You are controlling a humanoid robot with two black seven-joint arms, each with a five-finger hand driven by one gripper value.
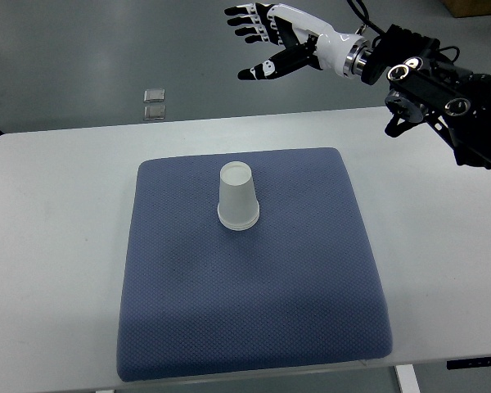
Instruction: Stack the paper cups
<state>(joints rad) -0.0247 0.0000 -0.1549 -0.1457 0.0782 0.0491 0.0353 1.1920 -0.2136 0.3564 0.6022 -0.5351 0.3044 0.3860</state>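
A white paper cup [237, 199] stands upside down near the middle of a blue cushion mat [254, 311]. Whether it is one cup or a stack I cannot tell. My right hand [258, 41] hovers high beyond the table's far edge, well up and to the right of the cup, its fingers spread and holding nothing. Its black arm [442, 90] comes in from the right edge. The left arm is out of the picture but for a small black part at the left edge.
The mat lies on a white table [57, 246]. Two small silver squares [155, 103] lie on the grey floor beyond the table's far edge.
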